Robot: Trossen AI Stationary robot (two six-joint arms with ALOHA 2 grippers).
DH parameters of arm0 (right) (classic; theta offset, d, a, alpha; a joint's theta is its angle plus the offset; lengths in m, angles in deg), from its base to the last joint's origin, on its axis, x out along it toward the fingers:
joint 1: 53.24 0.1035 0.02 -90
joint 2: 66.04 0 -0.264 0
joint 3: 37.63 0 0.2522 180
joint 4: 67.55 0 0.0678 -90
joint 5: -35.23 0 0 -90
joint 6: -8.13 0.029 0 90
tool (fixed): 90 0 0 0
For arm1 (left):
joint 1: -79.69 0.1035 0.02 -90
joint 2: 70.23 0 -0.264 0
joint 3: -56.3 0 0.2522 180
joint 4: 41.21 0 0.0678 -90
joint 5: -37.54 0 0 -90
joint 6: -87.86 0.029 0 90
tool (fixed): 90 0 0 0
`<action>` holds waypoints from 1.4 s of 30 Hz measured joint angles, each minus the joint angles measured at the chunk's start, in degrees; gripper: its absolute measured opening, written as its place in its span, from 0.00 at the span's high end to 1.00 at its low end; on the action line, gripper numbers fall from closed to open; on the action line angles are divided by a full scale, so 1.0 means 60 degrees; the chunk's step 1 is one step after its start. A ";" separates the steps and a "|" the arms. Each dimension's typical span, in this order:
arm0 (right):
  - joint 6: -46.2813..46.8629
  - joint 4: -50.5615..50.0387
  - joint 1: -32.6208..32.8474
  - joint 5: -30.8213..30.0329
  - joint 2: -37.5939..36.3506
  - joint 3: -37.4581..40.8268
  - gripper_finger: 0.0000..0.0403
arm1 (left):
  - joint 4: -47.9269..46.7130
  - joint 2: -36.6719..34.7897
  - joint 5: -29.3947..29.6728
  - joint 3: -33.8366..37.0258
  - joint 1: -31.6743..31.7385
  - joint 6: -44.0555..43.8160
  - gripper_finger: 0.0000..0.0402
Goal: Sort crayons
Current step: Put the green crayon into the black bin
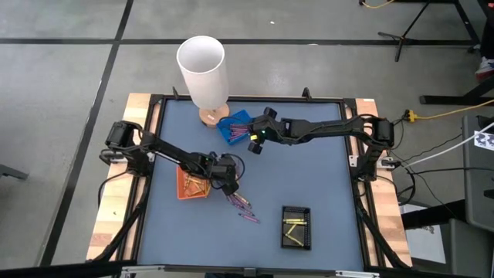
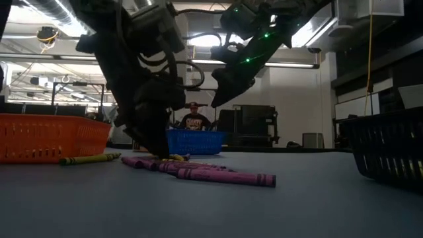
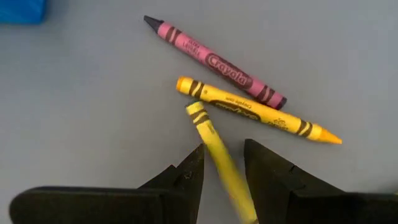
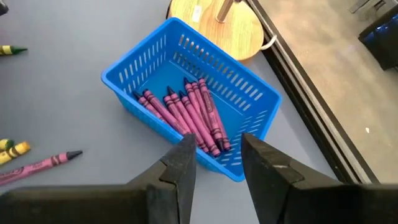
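Closing in on a thin yellow wax crayon (image 3: 217,149) mid-shaft on the grey desk (image 1: 309,177), the left claw (image 3: 222,180) is about to grip something light, stiff, snappable; right claw (image 4: 214,162) hangs open above the blue plastic tray (image 4: 249,93).

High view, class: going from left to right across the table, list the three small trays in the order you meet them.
Orange tray → blue tray → black tray.
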 joint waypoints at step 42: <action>0.0265 -0.3174 -0.0002 0.0012 -0.1203 0.0011 0.69 | -0.0180 0.0097 0.0164 -0.0082 -0.0011 0.1006 0.98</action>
